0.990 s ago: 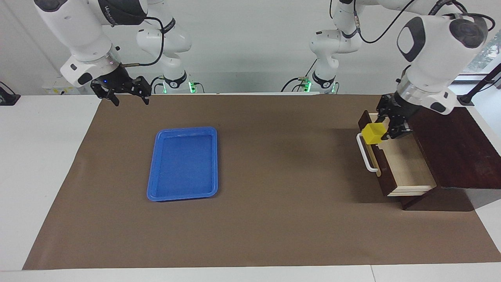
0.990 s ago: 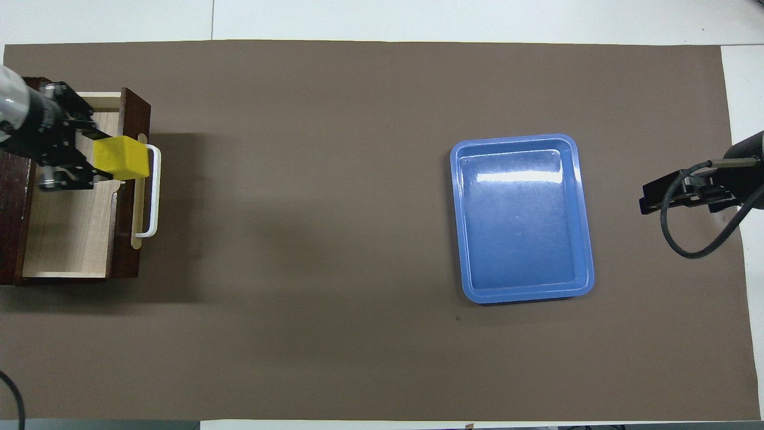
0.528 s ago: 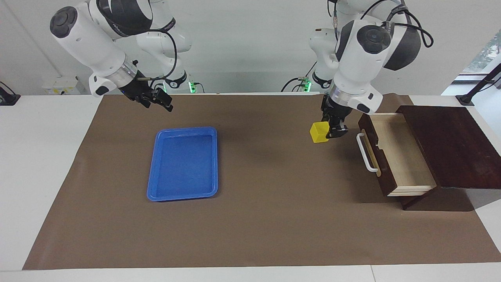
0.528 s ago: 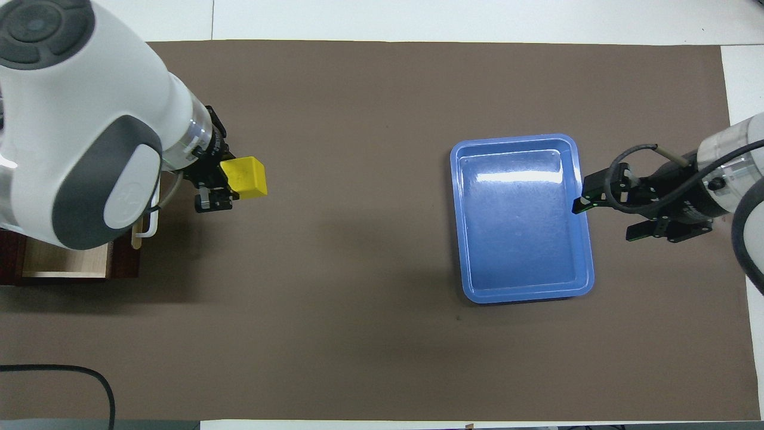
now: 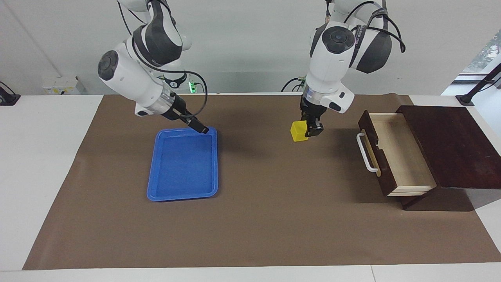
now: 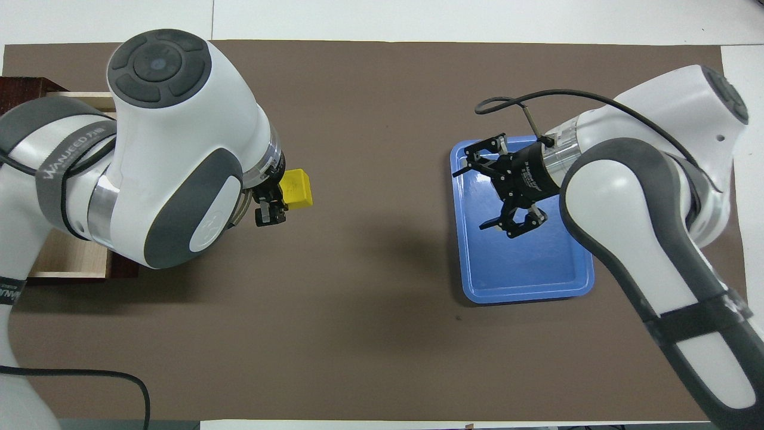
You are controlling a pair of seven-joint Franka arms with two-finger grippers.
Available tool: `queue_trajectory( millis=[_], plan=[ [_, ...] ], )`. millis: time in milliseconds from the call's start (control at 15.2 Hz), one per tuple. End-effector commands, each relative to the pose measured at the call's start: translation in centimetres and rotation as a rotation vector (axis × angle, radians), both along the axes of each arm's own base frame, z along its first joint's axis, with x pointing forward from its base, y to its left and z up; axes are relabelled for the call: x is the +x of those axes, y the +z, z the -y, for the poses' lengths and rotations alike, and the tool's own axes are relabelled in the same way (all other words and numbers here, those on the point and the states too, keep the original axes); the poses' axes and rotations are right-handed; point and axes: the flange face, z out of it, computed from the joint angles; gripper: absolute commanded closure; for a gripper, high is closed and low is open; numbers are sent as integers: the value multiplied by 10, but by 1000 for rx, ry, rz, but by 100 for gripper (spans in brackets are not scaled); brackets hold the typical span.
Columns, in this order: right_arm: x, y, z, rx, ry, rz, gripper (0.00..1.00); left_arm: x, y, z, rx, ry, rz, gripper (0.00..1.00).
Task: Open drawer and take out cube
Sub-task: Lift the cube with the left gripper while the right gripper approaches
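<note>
Over the bare brown mat, between the drawer [image 5: 395, 154] and the blue tray [image 5: 183, 164], the cube [image 5: 299, 131] hangs pinched in the left hand [image 5: 310, 130], clear of the worktop [image 5: 274, 219]. Such a raised hold looks meant to carry it away from the drawer, which stands pulled open at the left arm's end, its pale interior bare. The right hand [image 6: 500, 190] hovers over the tray with fingers spread wide, perhaps ready to receive the cube.

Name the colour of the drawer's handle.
White, on the drawer's handle; the facing view shows it best.
</note>
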Motion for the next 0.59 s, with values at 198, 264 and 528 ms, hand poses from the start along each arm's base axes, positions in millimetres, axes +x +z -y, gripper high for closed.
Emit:
queue_trajectory(
  millis=[198,264,528],
  plan=[
    [12,-41,-65,91,-184,-132,0,-8,0,16,1,10,36,100],
    [19,-43,-74,123,-225,-147,0,-10,0,19,1,7,34,100],
    [35,-37,-96,176,-312,-210,0,-14,0,29,-7,6,43,100]
  ],
)
